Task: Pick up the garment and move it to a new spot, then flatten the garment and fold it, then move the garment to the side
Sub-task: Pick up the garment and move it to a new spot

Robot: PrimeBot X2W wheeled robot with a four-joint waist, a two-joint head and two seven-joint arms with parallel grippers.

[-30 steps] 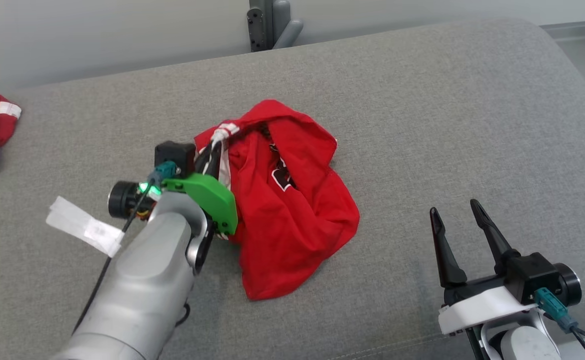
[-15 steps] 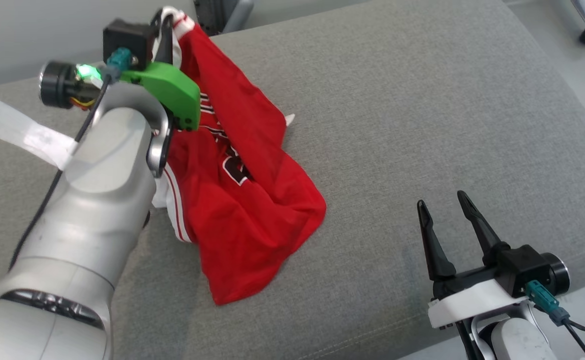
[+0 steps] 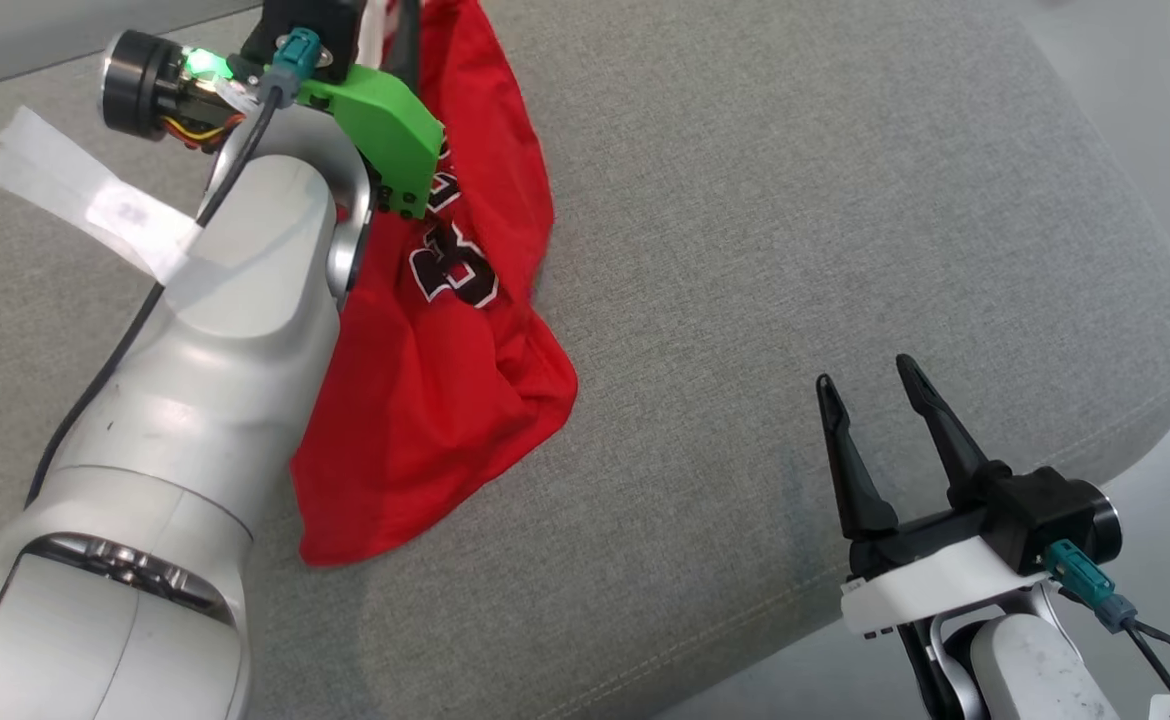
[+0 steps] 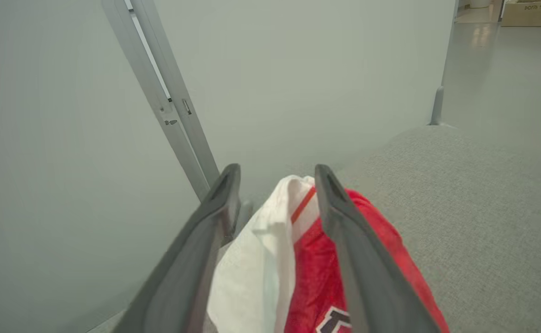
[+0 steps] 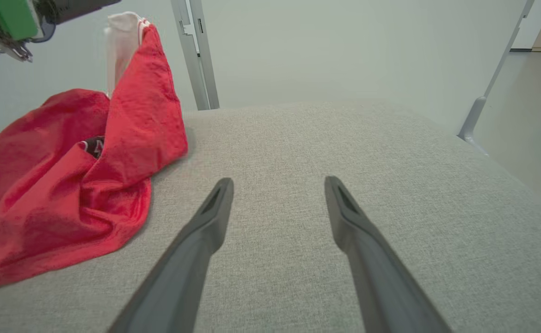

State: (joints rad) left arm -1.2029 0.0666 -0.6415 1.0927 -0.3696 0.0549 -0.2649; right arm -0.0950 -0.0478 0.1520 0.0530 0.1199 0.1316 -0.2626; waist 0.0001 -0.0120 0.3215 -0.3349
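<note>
- My left gripper (image 4: 277,173) is up high, over the far left part of the grey cushion (image 3: 795,200). Its two fingers stand apart, not pinched.
- The red jersey (image 3: 425,400) is the thing I have to move. Its top edge, with a white band (image 4: 256,259), sits between those two fingers. It touches the finger on the right of the left wrist view. There is a gap next to the other finger.
- From up there the jersey hangs down in a tall fold. Its bottom part lies in a crumpled heap on the cushion, right beside my left arm (image 3: 195,400).
- I see dark letters with white edges (image 3: 455,270) on the jersey. I cannot read them.
- My right gripper (image 3: 865,375) is low at the near right corner of the cushion, well apart from the jersey. Its fingers are wide, with nothing between them.
- A strip of white tape (image 3: 95,205) sticks out by the cable on my left arm.
- Behind the cushion are a pale wall (image 5: 344,46) and a grey metal post (image 4: 169,101).
</note>
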